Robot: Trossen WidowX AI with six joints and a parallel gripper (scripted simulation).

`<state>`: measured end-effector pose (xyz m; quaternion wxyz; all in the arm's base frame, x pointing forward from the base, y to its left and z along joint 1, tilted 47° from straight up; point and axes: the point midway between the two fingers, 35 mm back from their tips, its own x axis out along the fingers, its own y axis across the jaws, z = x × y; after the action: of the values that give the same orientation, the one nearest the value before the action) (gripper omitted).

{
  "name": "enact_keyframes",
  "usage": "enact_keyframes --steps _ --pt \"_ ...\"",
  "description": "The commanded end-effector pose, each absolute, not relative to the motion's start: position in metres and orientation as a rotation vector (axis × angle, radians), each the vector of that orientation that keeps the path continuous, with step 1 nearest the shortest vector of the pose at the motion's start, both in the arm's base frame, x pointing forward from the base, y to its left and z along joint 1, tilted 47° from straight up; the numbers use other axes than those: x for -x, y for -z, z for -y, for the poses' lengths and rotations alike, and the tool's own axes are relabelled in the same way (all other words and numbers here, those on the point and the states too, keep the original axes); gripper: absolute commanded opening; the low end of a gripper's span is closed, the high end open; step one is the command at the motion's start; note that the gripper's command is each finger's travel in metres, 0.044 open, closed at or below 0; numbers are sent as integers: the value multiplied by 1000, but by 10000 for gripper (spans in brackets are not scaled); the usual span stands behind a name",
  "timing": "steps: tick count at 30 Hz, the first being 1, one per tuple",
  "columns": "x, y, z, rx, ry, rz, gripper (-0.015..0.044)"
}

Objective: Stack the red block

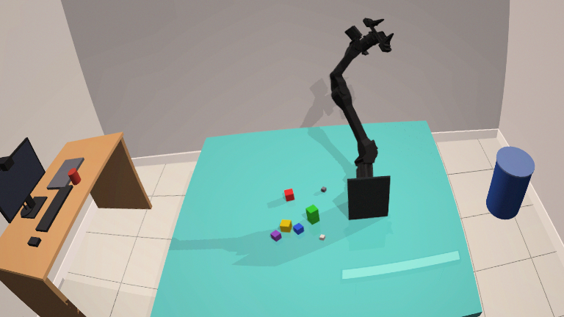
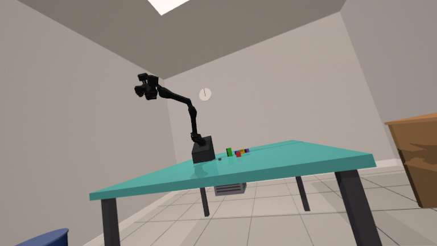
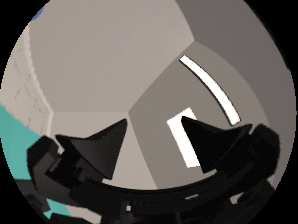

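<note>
The pincer [image 1: 381, 30] hangs spread wide and pinching nothing, raised high above the teal desk [image 1: 244, 157]. The red block [image 1: 288, 194] lies on the desk, well apart from the upright green tower [image 1: 312, 213].

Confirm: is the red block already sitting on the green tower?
No, the red block sits on the table, apart from the green tower.
</note>
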<state>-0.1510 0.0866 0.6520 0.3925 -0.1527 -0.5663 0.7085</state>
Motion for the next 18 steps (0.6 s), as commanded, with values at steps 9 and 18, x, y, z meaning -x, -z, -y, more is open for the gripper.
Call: enact_keyframes --steps 9,18 --pt "198 -636 -32 259 -1987 1559 440" --pt "225 -620 30 104 -2180 1647 440"
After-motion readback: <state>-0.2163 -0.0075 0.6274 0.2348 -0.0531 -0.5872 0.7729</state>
